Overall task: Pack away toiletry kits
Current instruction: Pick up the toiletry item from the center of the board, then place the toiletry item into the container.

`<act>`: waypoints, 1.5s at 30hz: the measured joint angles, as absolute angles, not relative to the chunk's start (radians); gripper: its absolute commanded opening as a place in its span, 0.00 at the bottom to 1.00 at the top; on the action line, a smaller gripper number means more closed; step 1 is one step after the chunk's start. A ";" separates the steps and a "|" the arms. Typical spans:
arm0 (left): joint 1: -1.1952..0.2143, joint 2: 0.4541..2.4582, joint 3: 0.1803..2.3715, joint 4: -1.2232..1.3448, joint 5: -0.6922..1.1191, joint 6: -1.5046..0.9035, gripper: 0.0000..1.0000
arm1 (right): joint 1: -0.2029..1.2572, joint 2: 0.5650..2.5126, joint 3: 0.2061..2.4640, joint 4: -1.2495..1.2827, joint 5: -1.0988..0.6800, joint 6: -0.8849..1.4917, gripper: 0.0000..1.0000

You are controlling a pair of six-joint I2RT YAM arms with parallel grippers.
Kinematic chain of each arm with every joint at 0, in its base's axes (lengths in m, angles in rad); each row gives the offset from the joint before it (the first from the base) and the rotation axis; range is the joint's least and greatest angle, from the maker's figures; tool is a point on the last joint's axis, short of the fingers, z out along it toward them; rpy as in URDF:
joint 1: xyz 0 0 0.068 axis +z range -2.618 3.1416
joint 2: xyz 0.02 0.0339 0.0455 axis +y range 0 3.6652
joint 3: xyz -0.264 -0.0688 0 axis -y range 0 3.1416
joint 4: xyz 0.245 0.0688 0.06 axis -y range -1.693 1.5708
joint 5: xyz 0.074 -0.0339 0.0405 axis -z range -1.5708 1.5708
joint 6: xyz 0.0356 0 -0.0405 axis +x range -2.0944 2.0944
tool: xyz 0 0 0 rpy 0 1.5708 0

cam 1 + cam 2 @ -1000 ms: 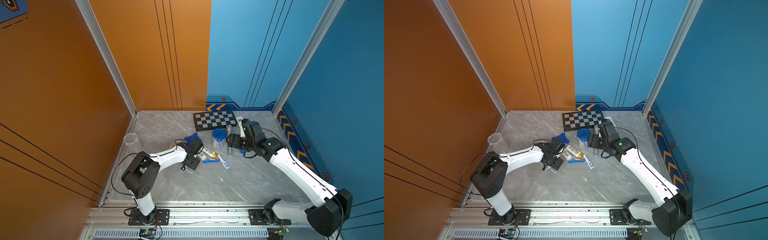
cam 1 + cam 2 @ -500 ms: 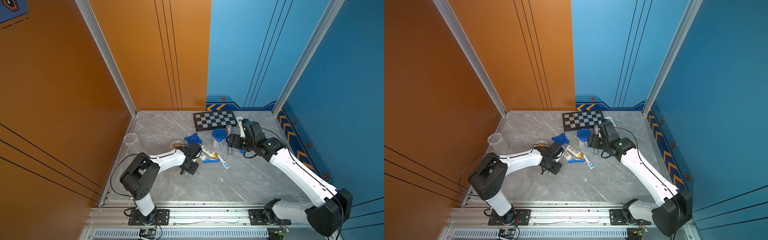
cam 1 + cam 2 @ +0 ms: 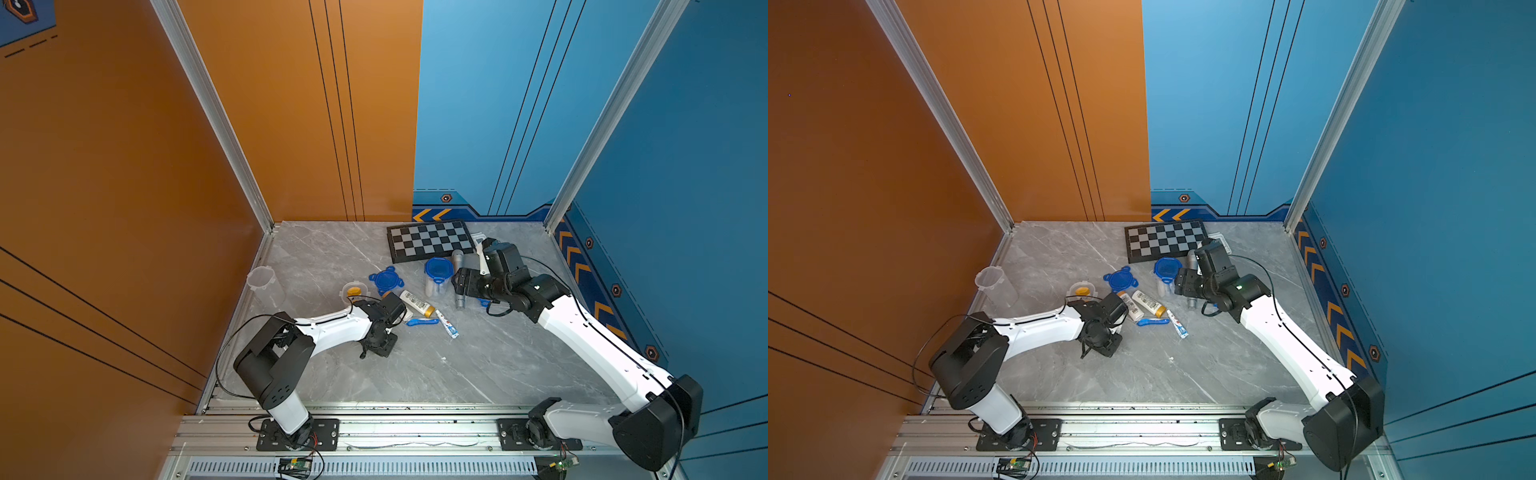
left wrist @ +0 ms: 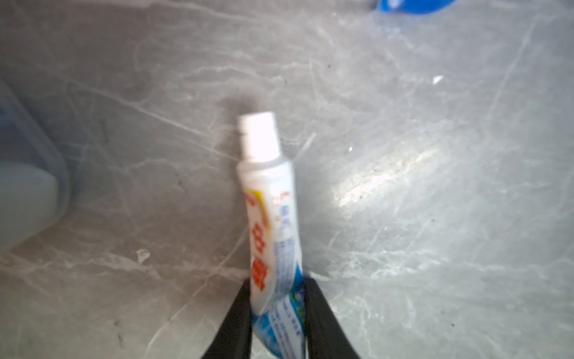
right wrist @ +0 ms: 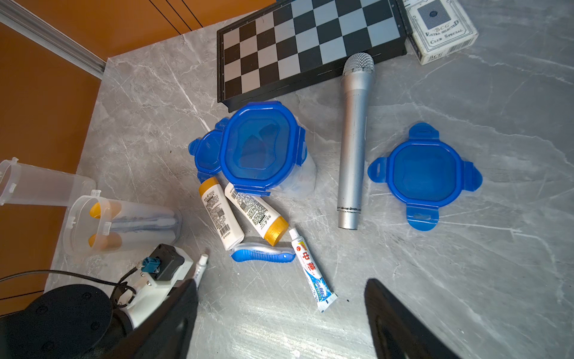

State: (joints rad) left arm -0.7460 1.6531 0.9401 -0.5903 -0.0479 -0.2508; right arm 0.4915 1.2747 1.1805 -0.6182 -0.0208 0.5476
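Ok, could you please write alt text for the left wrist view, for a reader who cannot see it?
A white-blue toothpaste tube is pinched near its flat end between the two black fingers of the left gripper, white cap pointing away, over the grey marble table. The picture is slightly blurred.

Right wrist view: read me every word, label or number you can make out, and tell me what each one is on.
"BCG", "EXTRA SELECTED", "CLUB SPECIAL": on the top of the playing-card box; "BCG" is repeated on its side.
"中华": in red on the toothpaste tube lying on the table; its smaller print is unreadable.
White bottles: barcodes and fine print, too small to read.
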 measured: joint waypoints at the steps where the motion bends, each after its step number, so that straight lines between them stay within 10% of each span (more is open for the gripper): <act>1: -0.747 1.652 0.938 -0.590 -0.048 -0.255 0.22 | 0.492 1.275 1.180 -0.618 -0.021 0.548 0.86; 14: -0.763 1.384 0.894 -0.625 0.006 -0.321 0.00 | 0.492 1.241 1.143 -0.647 -0.077 0.528 0.87; 33: -0.556 1.012 0.945 -0.694 0.119 -0.417 0.00 | 0.764 1.615 1.269 -0.264 -0.630 0.606 0.82; 45: -0.518 0.980 0.945 -0.704 0.134 -0.421 0.00 | 0.802 1.797 1.419 -0.126 -0.743 0.696 0.29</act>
State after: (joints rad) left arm -0.5179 0.9798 0.9455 -0.7040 0.1337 -0.4206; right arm 0.8024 1.7966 1.4189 -0.1261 -0.7433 0.6960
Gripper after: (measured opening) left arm 0.151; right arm 0.377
